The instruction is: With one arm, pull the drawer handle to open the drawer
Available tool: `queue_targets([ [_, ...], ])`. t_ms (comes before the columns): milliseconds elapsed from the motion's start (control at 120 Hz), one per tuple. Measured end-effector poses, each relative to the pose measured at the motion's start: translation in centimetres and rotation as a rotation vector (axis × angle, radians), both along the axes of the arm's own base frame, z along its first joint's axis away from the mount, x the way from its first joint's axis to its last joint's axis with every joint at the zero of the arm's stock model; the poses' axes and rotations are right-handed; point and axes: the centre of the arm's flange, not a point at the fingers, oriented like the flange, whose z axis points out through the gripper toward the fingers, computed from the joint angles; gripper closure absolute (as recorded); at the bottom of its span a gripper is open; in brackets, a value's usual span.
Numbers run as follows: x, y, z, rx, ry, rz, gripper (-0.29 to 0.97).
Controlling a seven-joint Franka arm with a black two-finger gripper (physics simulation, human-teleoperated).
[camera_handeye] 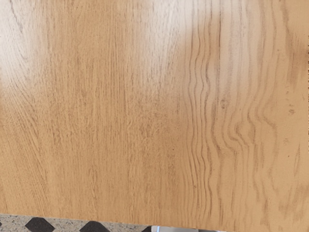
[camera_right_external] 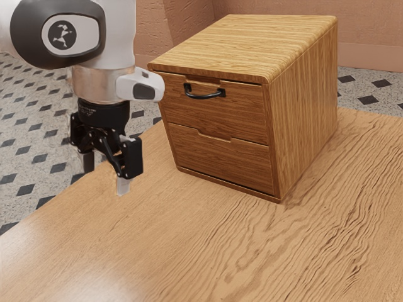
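In the exterior view the gripper hangs in front of the cabinet, well apart from it and lower than the drawer handle, which sits on the cabinet's shut upper drawer; I judge the down-pointing fingers could slip off that thin bar, or strike the cabinet's front; they stand apart, holding and touching nothing. In the wrist view the table lies beneath the hand.

light: bright, soft, from above | shadow: faint dark band on the light-brown wood-grain table at the foot of the boxy brown wooden 2-drawer cabinet | glare: pale washed sheen on the table well in front of the cabinet; wrist view likewise
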Motion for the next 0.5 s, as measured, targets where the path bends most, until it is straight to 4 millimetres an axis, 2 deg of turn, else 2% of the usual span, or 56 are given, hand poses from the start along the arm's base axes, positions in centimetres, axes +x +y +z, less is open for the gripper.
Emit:
queue_targets([
  [150, 2.0, 0.0, 0.2, -0.008, -0.136, 0.000, 0.00],
  [250, 2.9, 0.2, 0.0, -0.001, -0.165, -0.046, 0.00],
  [300, 4.2, -0.1, -0.7, 0.023, -0.188, -0.143, 0.00],
  [333, 5.0, -0.8, -2.2, 0.033, -0.200, -0.232, 0.00],
  [367, 5.1, -1.7, -3.6, 0.030, -0.225, -0.330, 0.00],
  [400, 4.9, -2.4, -4.0, 0.022, -0.266, -0.419, 0.00],
  [500, 4.3, -1.4, -1.4, 0.012, -0.456, -0.601, 0.00],
])
